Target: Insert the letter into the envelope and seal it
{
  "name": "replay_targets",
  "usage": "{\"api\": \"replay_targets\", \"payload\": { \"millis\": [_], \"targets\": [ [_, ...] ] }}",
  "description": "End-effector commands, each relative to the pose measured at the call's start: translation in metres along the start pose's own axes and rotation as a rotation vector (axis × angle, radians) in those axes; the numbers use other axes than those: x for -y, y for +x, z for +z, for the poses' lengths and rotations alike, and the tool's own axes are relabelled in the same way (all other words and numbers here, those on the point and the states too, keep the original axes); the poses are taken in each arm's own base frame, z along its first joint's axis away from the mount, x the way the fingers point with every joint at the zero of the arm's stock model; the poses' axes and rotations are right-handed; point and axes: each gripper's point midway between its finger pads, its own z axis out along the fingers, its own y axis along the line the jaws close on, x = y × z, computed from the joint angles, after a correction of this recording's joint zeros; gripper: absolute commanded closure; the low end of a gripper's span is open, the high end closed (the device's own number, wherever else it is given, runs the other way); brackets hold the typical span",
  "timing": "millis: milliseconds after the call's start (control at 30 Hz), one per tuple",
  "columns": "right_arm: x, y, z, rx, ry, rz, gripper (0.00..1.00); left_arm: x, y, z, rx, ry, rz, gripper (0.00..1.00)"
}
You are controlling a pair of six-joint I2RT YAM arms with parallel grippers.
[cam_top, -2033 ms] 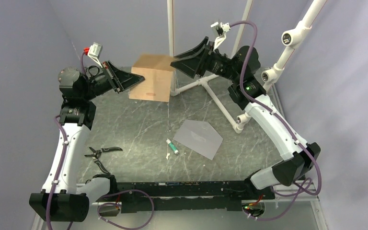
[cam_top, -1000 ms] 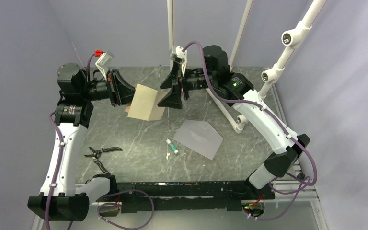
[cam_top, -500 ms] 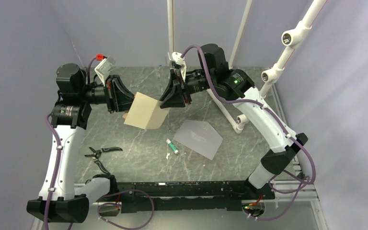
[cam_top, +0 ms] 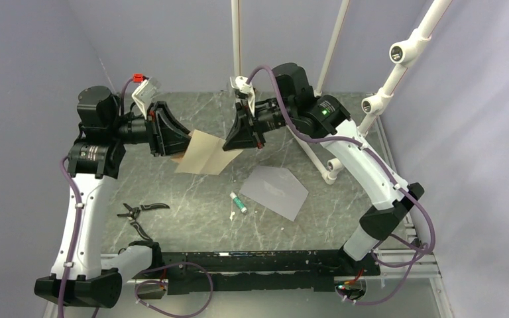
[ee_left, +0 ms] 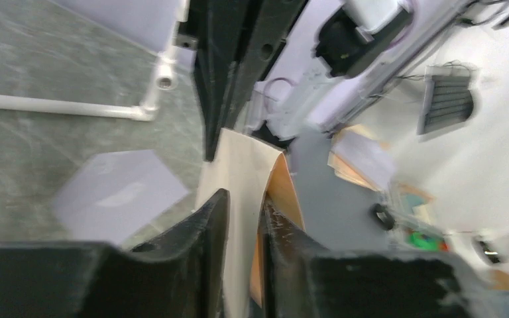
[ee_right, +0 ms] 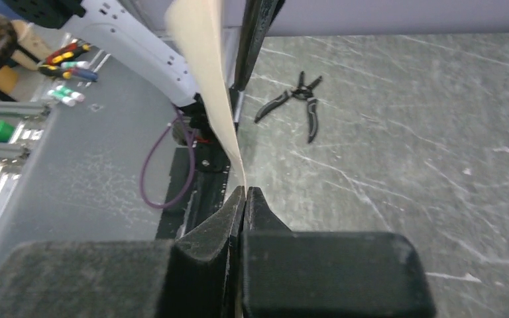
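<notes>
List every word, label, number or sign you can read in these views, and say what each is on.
None can be read.
The letter shows only blank tan paper.
The envelope carries a faint mark, too blurred to read.
The small tube has green print, too small to read.

Both arms reach over the far table, the left gripper (cam_top: pixel 184 143) slightly parted and the right gripper (cam_top: pixel 227 144) clamped shut, fingertips facing each other.

Pliers (cam_top: pixel 140 212) and a small tube (cam_top: pixel 239 203) lie apart.
</notes>
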Motion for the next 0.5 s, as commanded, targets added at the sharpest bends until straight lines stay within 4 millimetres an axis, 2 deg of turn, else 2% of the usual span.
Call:
{"api": "replay_targets", "payload": {
  "millis": [0,133,200,300,367,467],
  "targets": [
    [0.011,-0.017,-0.021,0.026,0.179,-0.086,1.0,-0.014,-0.007,-0.004,0.011,-0.171,0.073,0.62],
    [0.052,-0.015,-0.044,0.048,0.393,-0.019,1.0,-0.069,-0.009,-0.026,0.04,-0.533,0.042,0.39],
    [0.075,-0.008,-0.058,0.071,0.498,0.035,1.0,-0.094,-0.012,-0.042,0.07,-0.706,0.007,0.34],
    [0.094,0.003,-0.078,0.129,0.573,0.102,1.0,-0.128,-0.015,-0.076,0.129,-0.98,-0.045,0.3],
    [0.098,0.006,-0.084,0.147,0.595,0.132,1.0,-0.137,-0.016,-0.09,0.158,-1.079,-0.064,0.28],
    [0.099,0.009,-0.085,0.145,0.602,0.141,1.0,-0.126,-0.027,-0.08,0.195,-1.007,-0.011,0.26]
  ]
}}
